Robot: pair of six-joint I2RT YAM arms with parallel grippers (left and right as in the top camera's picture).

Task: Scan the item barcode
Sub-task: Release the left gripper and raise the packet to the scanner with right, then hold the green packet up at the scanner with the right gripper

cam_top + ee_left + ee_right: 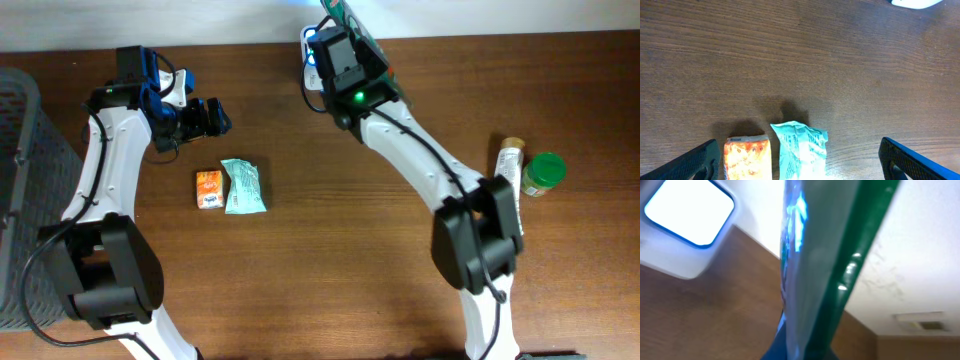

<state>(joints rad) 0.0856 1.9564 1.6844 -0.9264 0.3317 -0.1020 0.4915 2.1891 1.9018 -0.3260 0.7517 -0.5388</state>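
My right gripper (345, 30) is shut on a flat green packet (347, 12) at the table's far edge, holding it upright. In the right wrist view the green packet (825, 255) fills the middle, edge-on, clamped in my right gripper (802, 347). Left of it sits the white scanner (687, 215), its window glowing blue; overhead the scanner (312, 62) shows just left of that gripper. My left gripper (205, 118) stands open, empty, above an orange box (209, 188) and a teal packet (243, 187). From the left wrist, the orange box (747, 159) and teal packet (802, 150) lie between the spread fingers (700, 161).
A dark mesh basket (20, 150) stands at the left edge. A pale tube (508, 165) and a green-lidded jar (545, 173) lie at the right. Bare brown wood spreads across the middle and front.
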